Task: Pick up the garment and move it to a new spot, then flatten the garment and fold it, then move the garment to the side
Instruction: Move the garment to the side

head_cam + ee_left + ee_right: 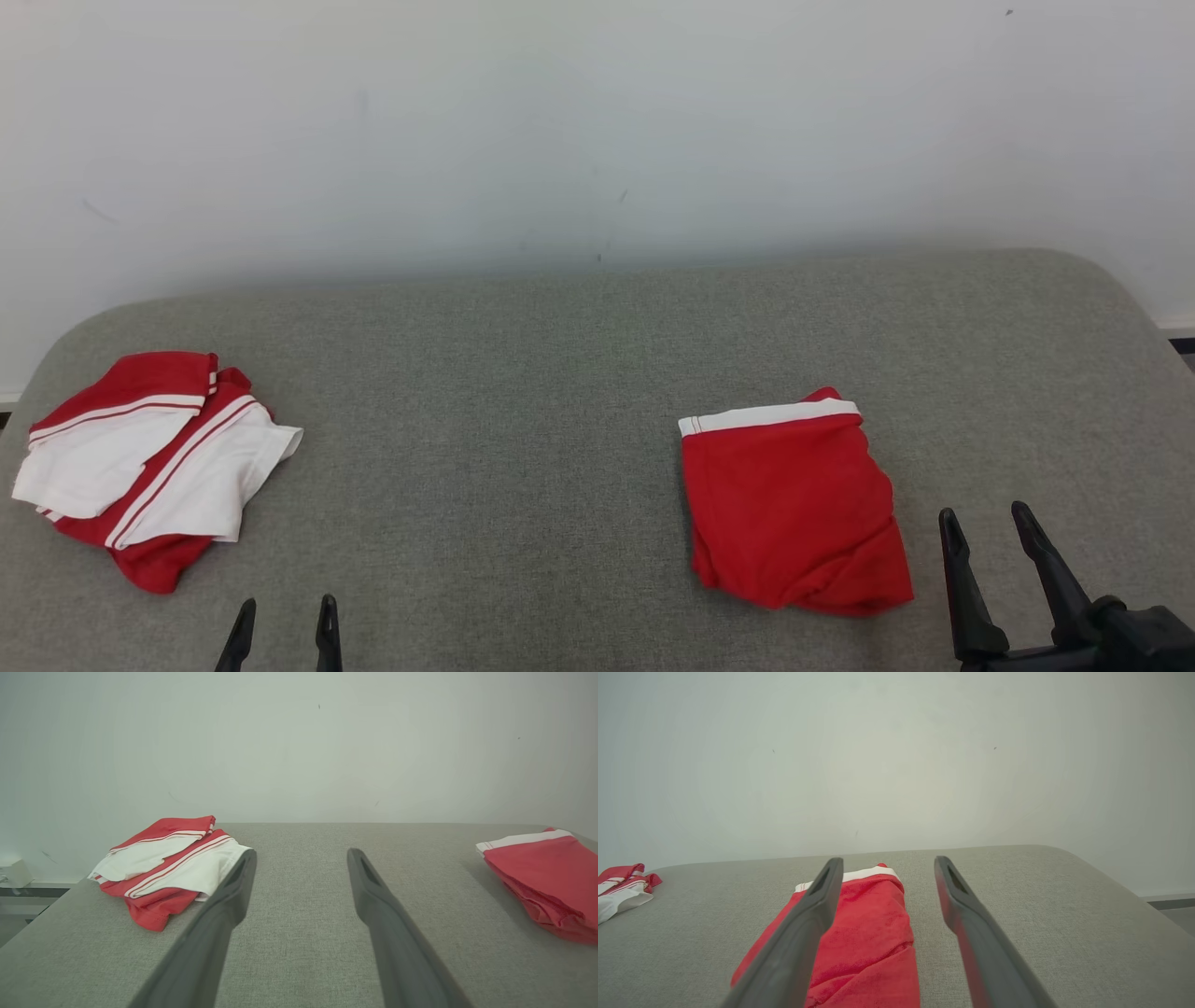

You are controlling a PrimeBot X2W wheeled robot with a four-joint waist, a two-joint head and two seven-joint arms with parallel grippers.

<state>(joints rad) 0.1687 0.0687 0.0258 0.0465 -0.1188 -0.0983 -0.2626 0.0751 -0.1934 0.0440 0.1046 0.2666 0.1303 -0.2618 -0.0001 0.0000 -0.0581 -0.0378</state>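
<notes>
Where the red garment (794, 509) is lying: it is resting folded on the right part of the grey padded surface (560, 373), with its white waistband turned toward the pale wall (597, 121) and its near edge bunching into soft creases.
Red garment in the wrist views: it is showing at the right edge of the left wrist view (546, 877) and is lying low and centre-left in the right wrist view (873, 933).
Red-and-white garment (149, 467): it is sitting in a loose, rumpled bundle near the left end of the surface, well apart from the red garment, with white panels and thin stripes facing up. It is also appearing in the left wrist view (163, 863) and at the far left of the right wrist view (621, 889).
Left gripper (286, 616): it is hovering at the lower left of the head view, near the bundle but not touching it. Its two dark fingers are standing apart and gripping nothing, as the left wrist view (302, 868) is showing.
Right gripper (985, 523): it is hanging just to the right of the red garment without touching it, fingers pointing toward the wall. They are spread wide and holding nothing. In the right wrist view (888, 868) one finger is crossing in front of the cloth.
</notes>
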